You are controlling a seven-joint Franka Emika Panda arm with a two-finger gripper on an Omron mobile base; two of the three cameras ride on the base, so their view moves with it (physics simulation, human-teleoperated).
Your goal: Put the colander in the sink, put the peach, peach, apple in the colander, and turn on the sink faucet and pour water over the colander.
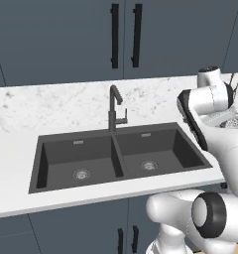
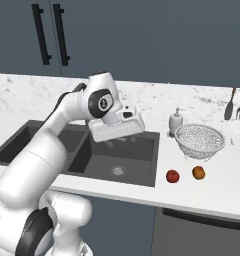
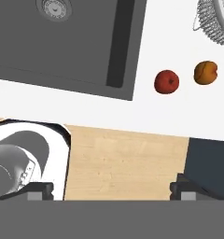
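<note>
- While the arm hangs over the right basin, the end effector (image 3: 112, 190) stands wide, its two dark tips far apart at the bottom of the hand view, with nothing between them.
- In the right base view the white hand sits above the sink (image 2: 142, 175), angled down toward the near rim.
- The sink is a dark grey double basin set in the white desk (image 2: 212, 195); a round steel drain (image 2: 118, 170) shows in the right basin.
- The sink faucet (image 1: 115, 106) stands at the 12 o'clock edge of the sink, at the divider, spout bent over, no stream coming from it.
- The colander (image 2: 200, 141) sits on the desk, off at 3 o'clock from the sink, upright, mesh bowl open to the top, well clear of the basin.
- A white soap dispenser (image 2: 176, 120) stands just beside the colander at its 9 o'clock side.
- The apple (image 2: 172, 176) rests on the desk at about 7 o'clock from the colander, near the sink's right edge.
- One peach (image 2: 198, 173) lies just beside the apple at its 3 o'clock, apart from it, roughly at 6 o'clock from the colander.
- In the hand view the apple and the peach sit side by side, with the colander's rim in the upper corner beyond them.
- Dark utensils (image 2: 234, 104) hang against the wall far at 3 o'clock.
- Dark cabinet doors with black handles (image 1: 125, 35) run above the desk.
</note>
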